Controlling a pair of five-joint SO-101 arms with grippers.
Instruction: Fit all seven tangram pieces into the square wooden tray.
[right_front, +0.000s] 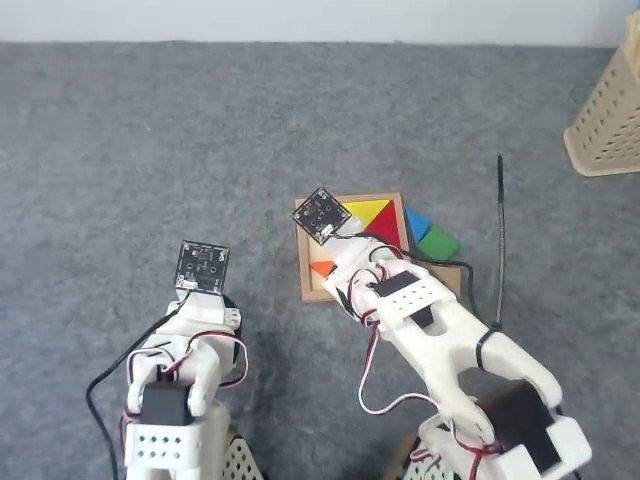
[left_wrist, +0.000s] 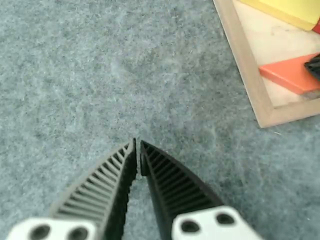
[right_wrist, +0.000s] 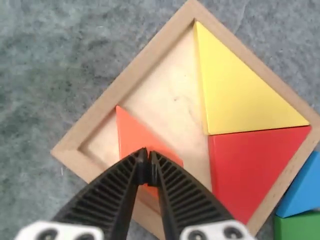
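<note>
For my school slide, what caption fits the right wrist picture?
Right end effector, shut, over the orange piece in the wooden tray.

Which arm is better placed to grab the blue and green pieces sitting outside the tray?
Right. The right gripper hangs over the tray, and the blue piece and green piece lie beside it. The left gripper is over carpet on the tray's other side.

The high camera looks down at an angle on the carpet (right_front: 150, 130) from well above the tray (right_front: 312, 296). The right wrist camera faces down close over the tray. The left wrist camera sits low beside it; all three share one tray corner.
</note>
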